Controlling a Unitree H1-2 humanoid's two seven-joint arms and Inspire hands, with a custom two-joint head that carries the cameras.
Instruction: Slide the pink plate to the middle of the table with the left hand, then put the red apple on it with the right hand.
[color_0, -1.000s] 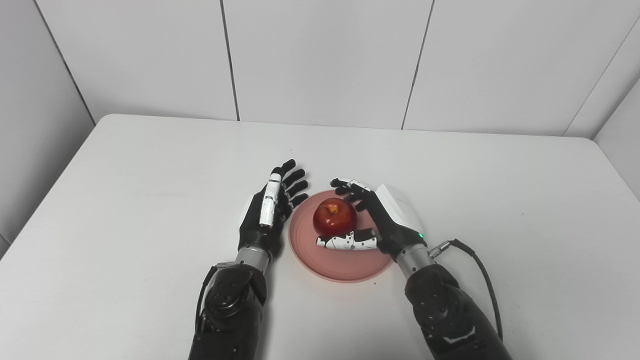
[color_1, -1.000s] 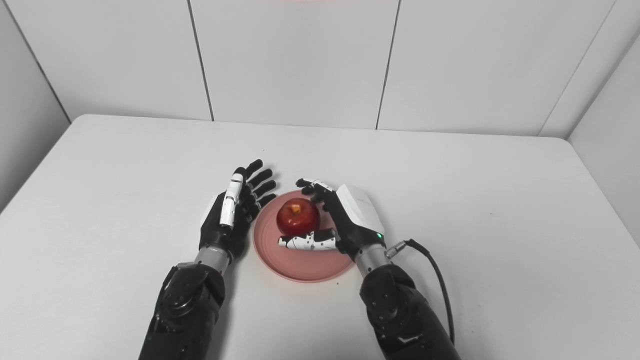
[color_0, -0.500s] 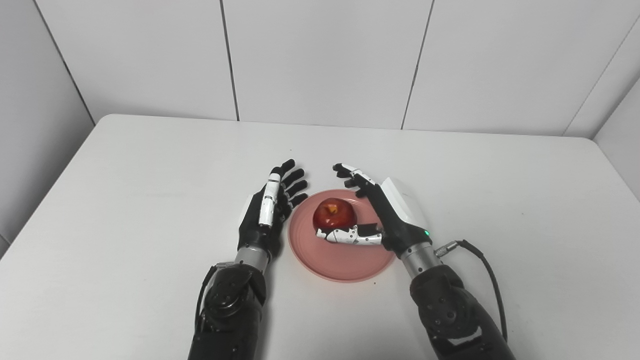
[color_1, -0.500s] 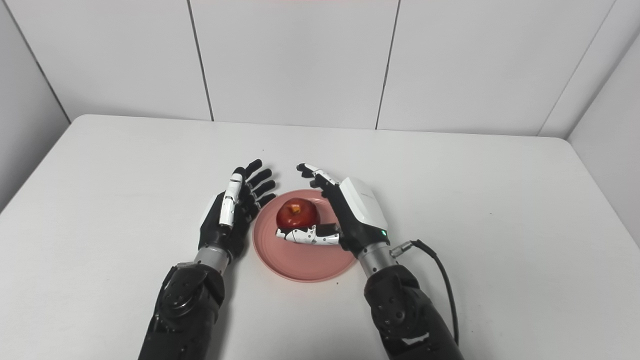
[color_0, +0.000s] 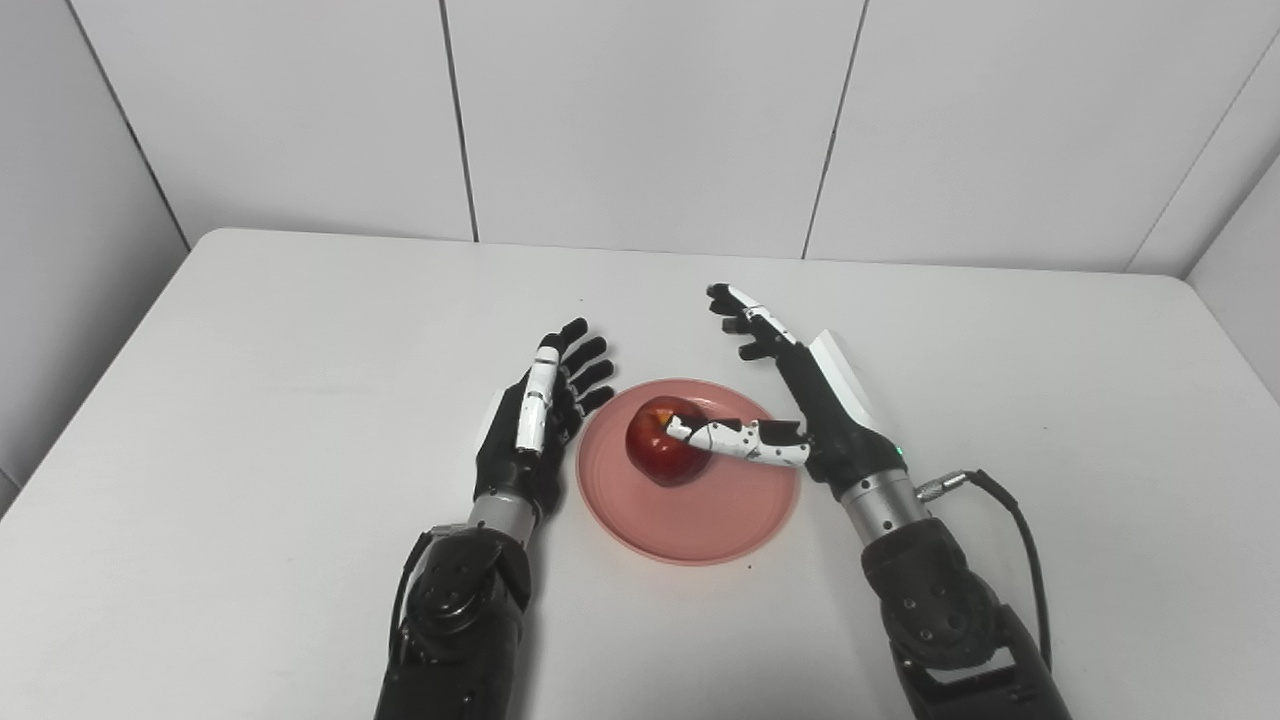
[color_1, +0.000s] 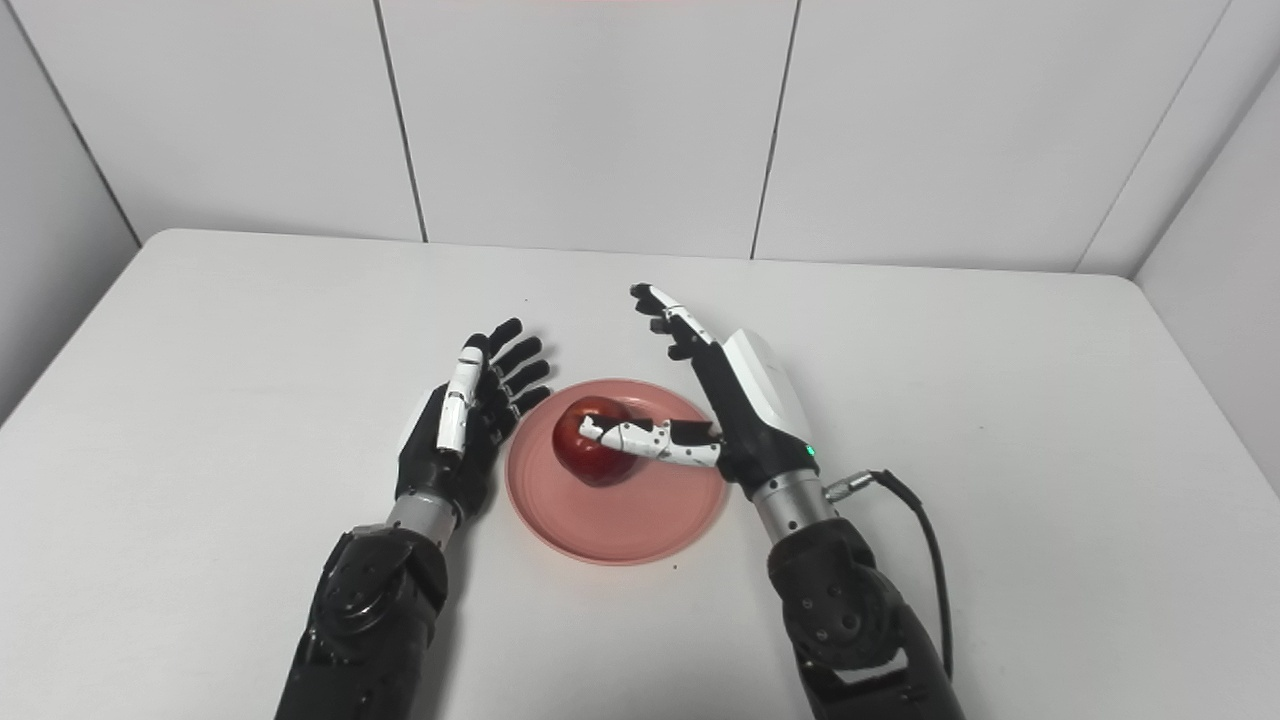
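Pink plate (color_0: 690, 520) sits around the middle of the white desk (color_0: 250, 400), a bit toward the near edge. Red apple (color_0: 660, 455) rests on the plate, left of its centre, tipped so the stem end faces up and toward the far side. Both task steps look done as things lie; what's in hand reads as the release and pull-away of the right hand.

Right hand (color_0: 810, 400): released, fingers (color_0: 745, 315) spread and stretched toward the far side, clear of the apple. Thumb (color_0: 730, 440) reaches left across the front of the apple; can't tell whether it touches the fruit or just overlaps it in view. Nothing grasped.

Left hand (color_0: 530, 425): released too, fingers apart and pointing far, palm side turned toward the plate. It sits just beside the plate's left rim; contact or a small gap, can't tell. Holding nothing.

Judgement on the next move: right hand needs to lift the thumb up and away to the right without nudging the apple, since the fruit lies tilted and off-centre and could roll toward the left rim. Left hand should draw back left or near without dragging the plate. After that, arms retract toward the near edge. Cable (color_0: 1010, 510) at the right wrist trails on the desk, well apart from the plate.
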